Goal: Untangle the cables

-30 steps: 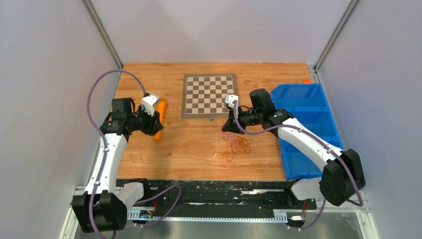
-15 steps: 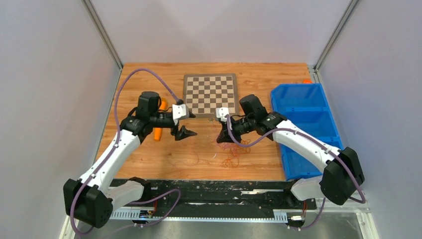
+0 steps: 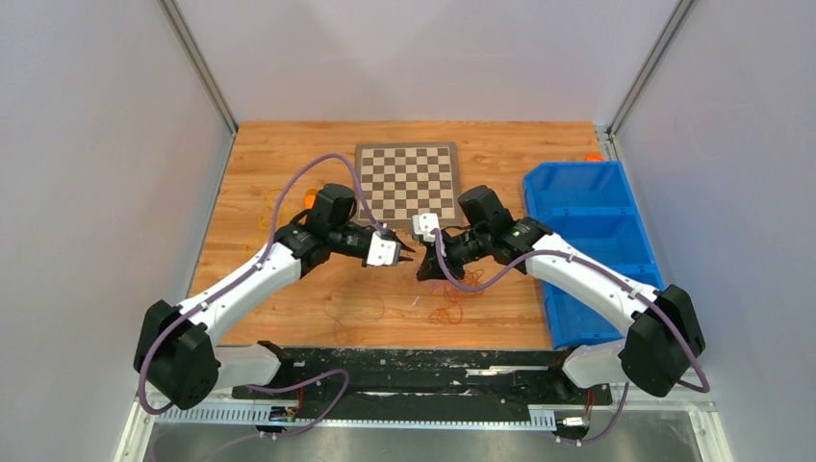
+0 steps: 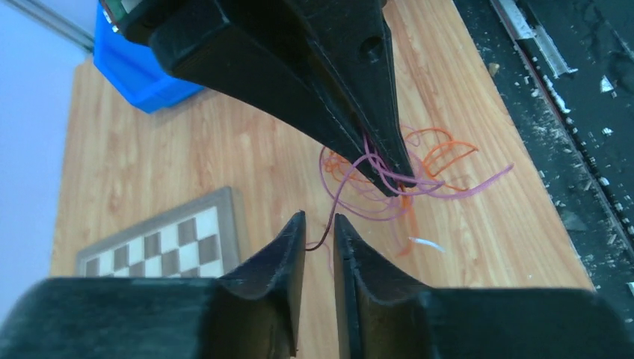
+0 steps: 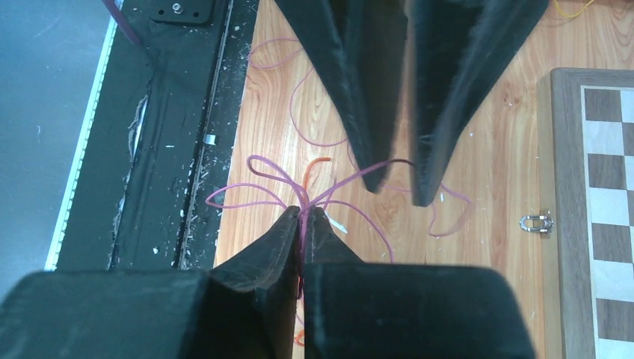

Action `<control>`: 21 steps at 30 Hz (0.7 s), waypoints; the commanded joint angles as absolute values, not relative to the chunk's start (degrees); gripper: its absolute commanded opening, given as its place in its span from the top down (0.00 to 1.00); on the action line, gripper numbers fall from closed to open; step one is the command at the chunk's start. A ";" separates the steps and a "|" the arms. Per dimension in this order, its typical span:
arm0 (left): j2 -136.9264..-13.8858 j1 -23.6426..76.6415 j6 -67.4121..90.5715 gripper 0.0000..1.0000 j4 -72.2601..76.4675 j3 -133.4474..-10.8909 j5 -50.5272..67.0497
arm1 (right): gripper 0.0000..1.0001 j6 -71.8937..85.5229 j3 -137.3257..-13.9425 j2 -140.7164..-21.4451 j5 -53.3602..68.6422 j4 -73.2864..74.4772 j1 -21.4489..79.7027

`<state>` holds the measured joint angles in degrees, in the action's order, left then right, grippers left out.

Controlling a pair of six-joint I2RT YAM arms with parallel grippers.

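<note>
The cables (image 3: 445, 298) are a tangle of thin reddish-orange and purplish wires on the wood near the front edge. My right gripper (image 3: 424, 272) is shut on a bunch of their strands (image 5: 302, 196) and holds them well above the table. My left gripper (image 3: 408, 253) faces it tip to tip. Its jaws (image 4: 320, 217) stand a narrow gap apart, with one dark thin strand (image 4: 329, 224) running between the fingertips. In the left wrist view the right gripper (image 4: 400, 183) pinches the looped wires (image 4: 419, 172). A few yellow wires (image 3: 265, 207) lie apart at the left.
A chessboard (image 3: 406, 181) lies behind the grippers. A blue bin (image 3: 587, 221) stands at the right. An orange cylinder (image 3: 309, 198) is partly hidden behind the left arm. A small metal clasp (image 5: 535, 221) lies beside the board. The black front rail (image 3: 414, 361) runs close to the tangle.
My left arm has swung right, from the orange cylinder to the right gripper's tips. The right gripper has shifted slightly left and nearer with the cables.
</note>
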<state>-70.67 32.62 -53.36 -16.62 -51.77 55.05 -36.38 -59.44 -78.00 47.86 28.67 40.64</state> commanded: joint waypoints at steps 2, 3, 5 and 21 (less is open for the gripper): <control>-70.02 33.87 -54.85 0.98 -19.18 -55.39 50.71 | 0.89 -37.37 -60.35 -76.79 45.24 28.11 40.32; -68.61 33.49 -48.47 0.99 -19.04 -56.69 49.22 | 0.86 -37.09 -59.60 -77.11 44.36 27.94 39.68; -65.11 31.11 -40.68 1.00 -19.17 -57.87 48.66 | 0.83 -36.61 -57.28 -78.27 42.56 27.24 38.14; -48.23 25.42 -18.47 1.00 -17.40 -56.26 34.49 | 1.00 -36.36 -52.11 -94.45 32.20 22.52 31.55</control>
